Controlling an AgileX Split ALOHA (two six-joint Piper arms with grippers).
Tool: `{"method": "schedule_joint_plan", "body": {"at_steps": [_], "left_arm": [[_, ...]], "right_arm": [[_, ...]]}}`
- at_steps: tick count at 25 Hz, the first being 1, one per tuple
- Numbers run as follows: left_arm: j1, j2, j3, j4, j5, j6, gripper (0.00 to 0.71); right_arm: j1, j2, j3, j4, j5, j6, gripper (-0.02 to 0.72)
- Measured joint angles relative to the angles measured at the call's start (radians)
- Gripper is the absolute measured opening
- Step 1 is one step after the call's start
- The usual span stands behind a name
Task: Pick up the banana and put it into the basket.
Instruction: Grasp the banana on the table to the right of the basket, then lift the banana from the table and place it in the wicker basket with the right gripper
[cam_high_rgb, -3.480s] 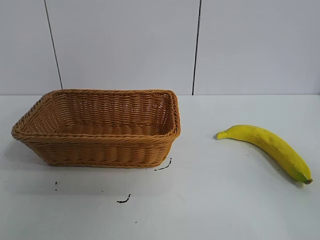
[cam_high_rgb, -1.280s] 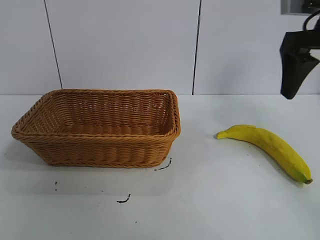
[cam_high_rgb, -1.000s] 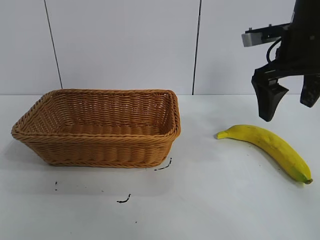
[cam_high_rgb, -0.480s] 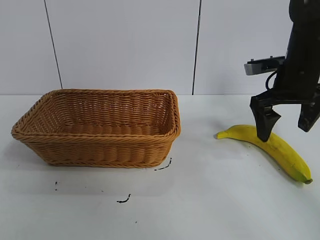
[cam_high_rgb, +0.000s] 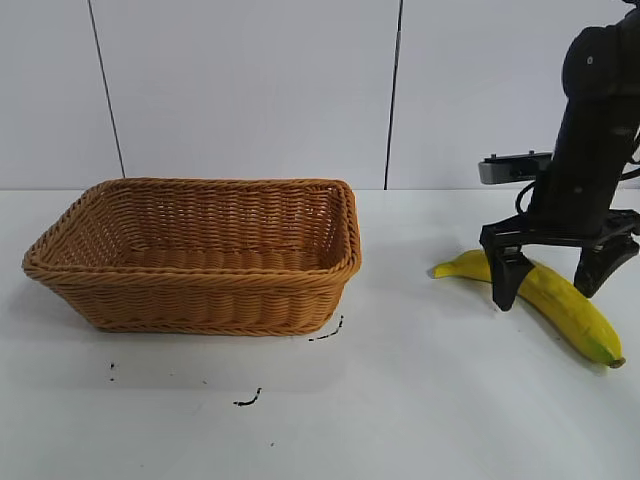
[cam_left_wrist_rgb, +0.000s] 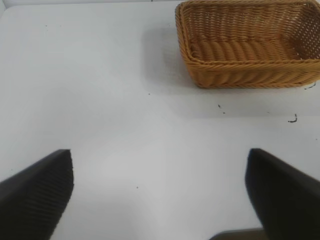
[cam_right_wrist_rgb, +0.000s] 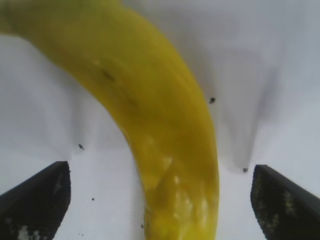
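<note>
Right gripper (cam_high_rgb: 548, 290) spread wide, straddling one banana (cam_high_rgb: 560, 305) on the table (cam_high_rgb: 400, 400), right of one basket (cam_high_rgb: 200, 255). Only its wrist view shows clear gaps beside both fingers (cam_right_wrist_rgb: 35, 195).

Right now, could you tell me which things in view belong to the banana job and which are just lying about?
Part of the job:
banana, on the table
basket
right gripper, open, astride the banana

Just there:
table
black marks near the basket
left gripper, open, parked over bare table
</note>
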Motion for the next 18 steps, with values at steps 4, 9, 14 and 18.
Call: {"method": "schedule_joint_plan", "body": {"at_steps": [4, 9, 14, 18], "left_arm": [[0.000, 0.000, 0.000, 0.000, 0.000, 0.000, 0.693], [0.000, 0.000, 0.000, 0.000, 0.000, 0.000, 0.693], [0.000, 0.000, 0.000, 0.000, 0.000, 0.000, 0.693], [0.000, 0.000, 0.000, 0.000, 0.000, 0.000, 0.693]], "right_arm": [[0.000, 0.000, 0.000, -0.008, 0.005, 0.000, 0.355], [0.000, -0.018, -0.002, -0.017, 0.023, 0.003, 0.285], [0.000, -0.117, -0.006, -0.018, 0.050, 0.003, 0.285], [0.000, -0.216, -0.006, -0.014, 0.112, 0.003, 0.285]]}}
